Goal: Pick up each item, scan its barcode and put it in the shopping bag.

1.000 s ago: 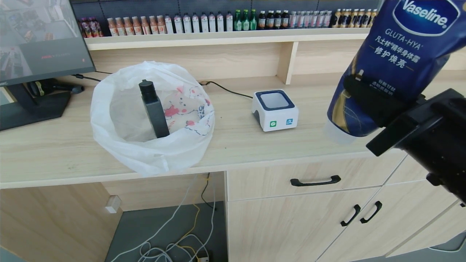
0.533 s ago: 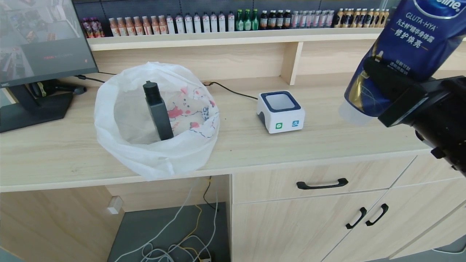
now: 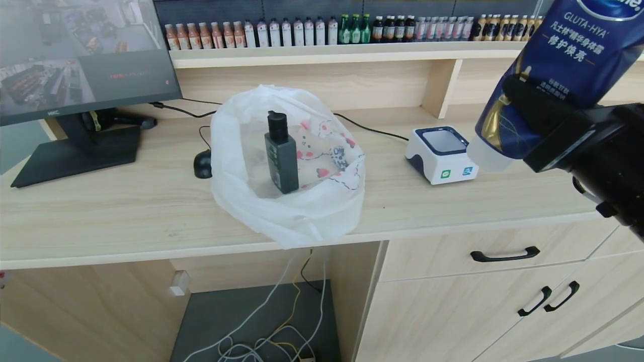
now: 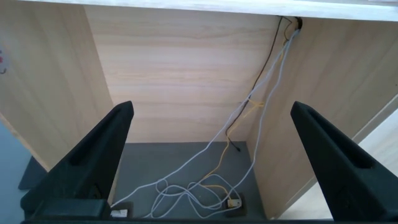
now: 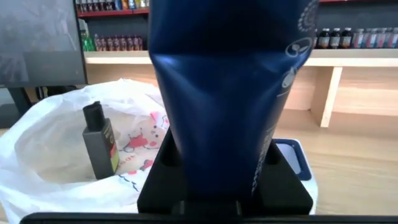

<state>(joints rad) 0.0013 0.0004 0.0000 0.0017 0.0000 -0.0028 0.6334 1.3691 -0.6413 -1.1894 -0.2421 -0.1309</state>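
Right gripper clamps the tube, cap end down, long axis tilted. Scanner lies just below and left of the cap, with the bag farther left. Left gripper is wide and empty.

right gripper: closed on blue tube, a finger each side
shopping bag: white, mouth open
dark bottle: upright inside bag
scanner: partly hidden behind tube

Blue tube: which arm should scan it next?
Right. The right gripper clamps the blue tube, cap down, near the scanner on the counter. The left gripper hangs open below the counter, facing cables.
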